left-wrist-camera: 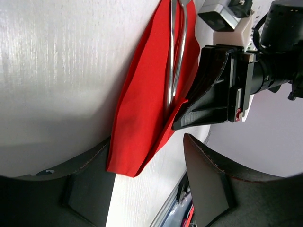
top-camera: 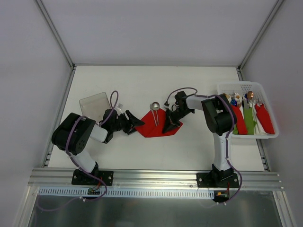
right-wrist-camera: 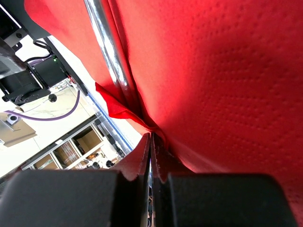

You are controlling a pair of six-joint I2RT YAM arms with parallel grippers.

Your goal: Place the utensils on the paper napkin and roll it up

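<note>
Pinching red napkin [top-camera: 152, 128] beneath utensils [top-camera: 155, 107], right jaws.

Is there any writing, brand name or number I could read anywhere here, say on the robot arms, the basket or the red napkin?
None can be read.
The red napkin, the white basket, the left arm and the right arm show no lettering.
The boxes far behind in the right wrist view are too blurred to tell.
</note>
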